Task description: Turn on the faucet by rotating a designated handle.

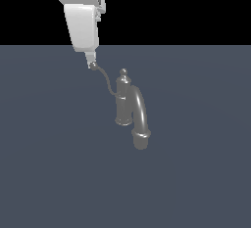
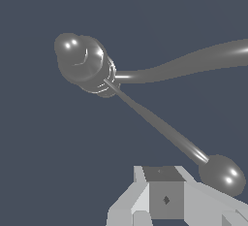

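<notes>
**Gripper at the lever tip; handle not yet shown turned**

We note first the flat grey floor (image 1: 49, 173), which carries the whole scene. Above it, the white Panda arm (image 1: 82, 21) descends from the top of the exterior view, toward that view's left.

The faucet (image 1: 125, 102) stands near the middle of the floor, upright on its cylindrical post, with a knob finial on top and a thick arched spout (image 1: 141, 117) curving down toward the exterior view's right.

The handle (image 1: 105, 80) is a thin curved lever running from the post up toward the exterior view's left, ending in a small ball (image 2: 222, 174).

The gripper (image 1: 91, 63) sits right at that ball. In the wrist view the ball lies just beside one finger (image 2: 164, 196); we cannot tell whether the jaws are closed on it or merely touching.

In our judgement the lever is rigid metal, smooth and likely slippery, so a pinch may slide. The ball end gives the longest lever arm about the post, and a sideways push there should turn it with little force.
</notes>
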`<state>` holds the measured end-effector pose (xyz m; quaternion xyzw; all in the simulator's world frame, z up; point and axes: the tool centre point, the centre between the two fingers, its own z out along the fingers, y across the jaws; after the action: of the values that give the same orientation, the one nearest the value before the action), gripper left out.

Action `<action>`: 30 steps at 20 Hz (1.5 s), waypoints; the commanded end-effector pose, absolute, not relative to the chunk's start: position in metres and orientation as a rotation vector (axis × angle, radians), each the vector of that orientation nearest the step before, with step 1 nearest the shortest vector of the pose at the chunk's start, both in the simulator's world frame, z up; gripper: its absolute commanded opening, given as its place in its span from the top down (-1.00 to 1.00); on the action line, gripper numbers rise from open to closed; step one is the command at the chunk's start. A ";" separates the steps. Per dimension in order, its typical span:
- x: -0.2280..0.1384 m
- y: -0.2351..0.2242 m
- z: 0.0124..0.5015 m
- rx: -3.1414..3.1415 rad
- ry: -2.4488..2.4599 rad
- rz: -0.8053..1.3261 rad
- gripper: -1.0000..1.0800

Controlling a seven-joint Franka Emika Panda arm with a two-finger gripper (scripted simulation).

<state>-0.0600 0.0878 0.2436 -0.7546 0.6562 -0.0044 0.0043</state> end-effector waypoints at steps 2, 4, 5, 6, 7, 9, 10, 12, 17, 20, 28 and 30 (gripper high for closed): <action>-0.070 0.073 0.243 -2.360 2.069 -0.007 1.00; -0.075 0.068 0.243 -2.361 2.069 -0.006 1.00; -0.077 0.065 0.243 -2.361 2.069 -0.006 1.00; -0.079 0.063 0.242 -2.362 2.068 -0.005 1.00; -0.081 0.060 0.242 -2.362 2.068 -0.005 1.00; -0.086 0.055 0.242 -2.363 2.067 -0.004 1.00; -0.088 0.053 0.242 -2.364 2.067 -0.003 1.00; -0.093 0.048 0.242 -2.365 2.066 -0.003 1.00; -0.105 0.034 0.242 -2.367 2.065 -0.001 1.00; -0.100 0.037 0.243 -2.375 2.050 -0.006 1.00; -0.095 -0.009 0.243 -2.372 2.056 -0.003 1.00; -0.093 -0.020 0.243 -2.371 2.058 -0.003 1.00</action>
<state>-0.0947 -0.0009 0.2435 -0.7620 0.6476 -0.0008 0.0014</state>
